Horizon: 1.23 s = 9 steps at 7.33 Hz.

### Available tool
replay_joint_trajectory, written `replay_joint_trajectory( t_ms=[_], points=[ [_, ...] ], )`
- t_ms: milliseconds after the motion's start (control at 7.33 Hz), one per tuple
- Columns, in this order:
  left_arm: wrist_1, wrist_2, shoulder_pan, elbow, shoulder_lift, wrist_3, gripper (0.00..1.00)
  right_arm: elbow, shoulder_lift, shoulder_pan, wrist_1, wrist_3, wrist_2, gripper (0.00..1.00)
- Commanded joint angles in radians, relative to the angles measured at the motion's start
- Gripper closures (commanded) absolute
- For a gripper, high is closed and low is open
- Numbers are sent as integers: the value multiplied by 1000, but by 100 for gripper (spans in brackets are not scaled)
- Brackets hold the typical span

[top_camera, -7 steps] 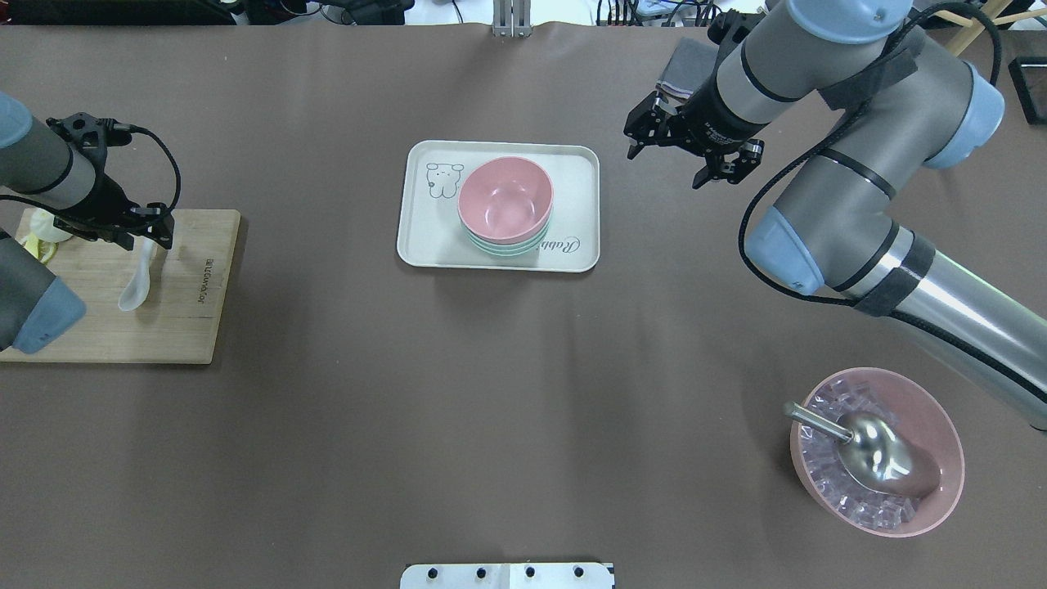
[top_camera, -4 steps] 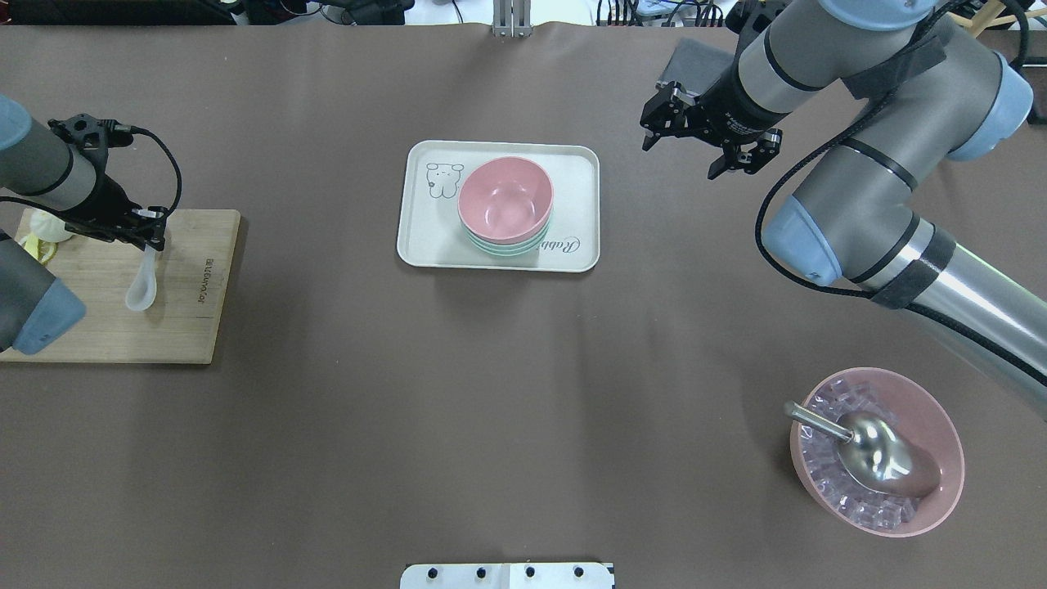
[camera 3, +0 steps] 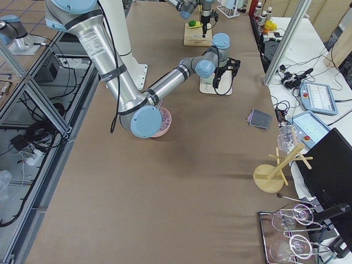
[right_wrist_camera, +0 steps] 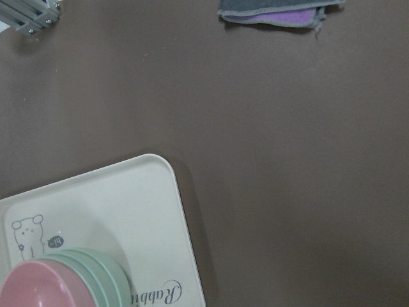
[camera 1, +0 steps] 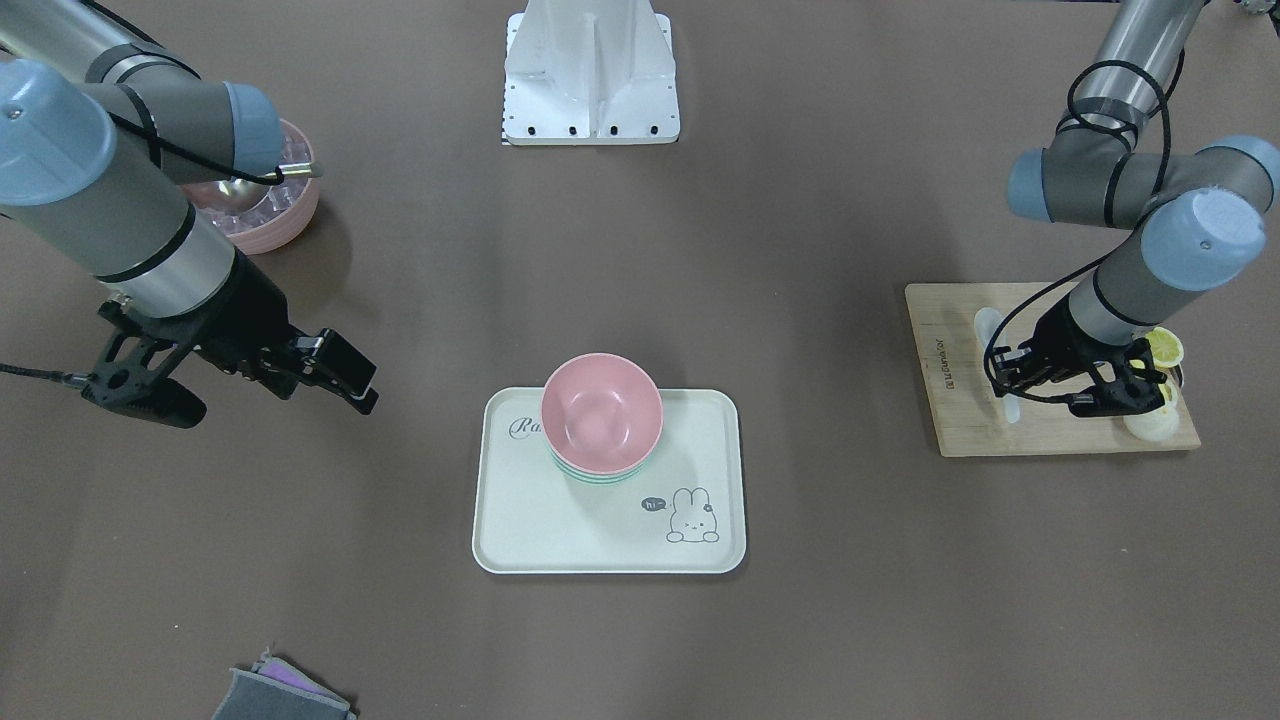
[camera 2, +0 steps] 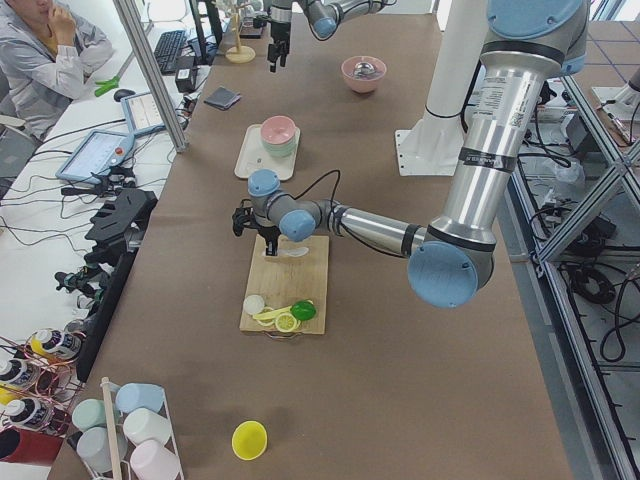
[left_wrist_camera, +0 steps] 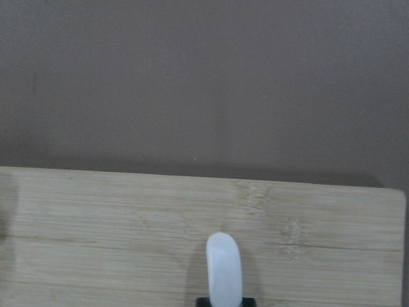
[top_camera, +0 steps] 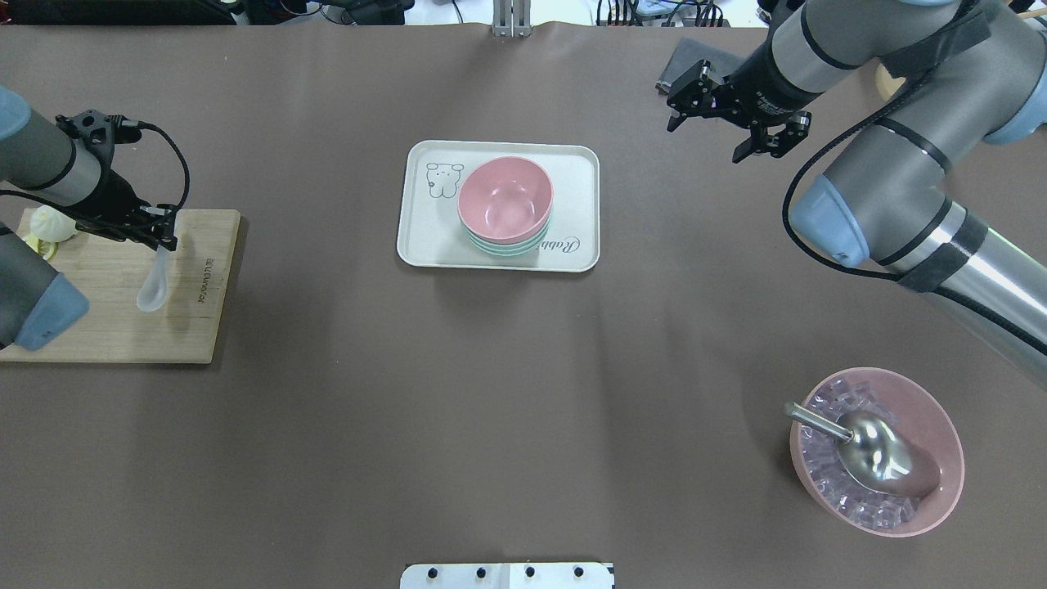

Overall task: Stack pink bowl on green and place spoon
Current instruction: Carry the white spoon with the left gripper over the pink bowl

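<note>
The pink bowl (top_camera: 505, 200) sits nested on a stack of green bowls (top_camera: 509, 245) on the white rabbit tray (top_camera: 425, 237); the stack also shows in the front view (camera 1: 601, 410). My left gripper (top_camera: 163, 240) is shut on the handle of a white spoon (top_camera: 152, 288), holding it over the wooden cutting board (top_camera: 192, 327). The left wrist view shows the spoon (left_wrist_camera: 223, 265) sticking out over the board. My right gripper (top_camera: 705, 141) is open and empty, to the right of the tray and beyond its far edge.
A pink bowl of ice cubes (top_camera: 875, 450) with a metal scoop stands at the near right. Lemon pieces (camera 1: 1162, 348) lie on the board's outer end. A folded grey cloth (right_wrist_camera: 275, 13) lies at the far right. The robot's base plate (camera 1: 590, 80) is at the near middle.
My left gripper has closed on the spoon's handle and shifted it slightly right over the board. My right arm has drawn away from the tray, to the right and farther back.
</note>
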Motion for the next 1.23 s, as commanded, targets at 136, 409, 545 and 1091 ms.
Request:
replay_joint_trajectory(
  t_ms=[136, 409, 545, 1091],
  points=[
    [8, -43, 8, -31, -178, -209, 100, 16, -184, 154, 0, -339, 68, 0],
    [9, -26, 110, 4, -320, -381, 100, 14, -290, 208, 2, -527, 81, 0],
    [8, 38, 170, 54, -421, -462, 100, 16, -317, 213, 3, -555, 81, 0],
    [-26, 248, 221, 288, -706, -508, 100, 19, -335, 215, 6, -556, 84, 0]
  ],
)
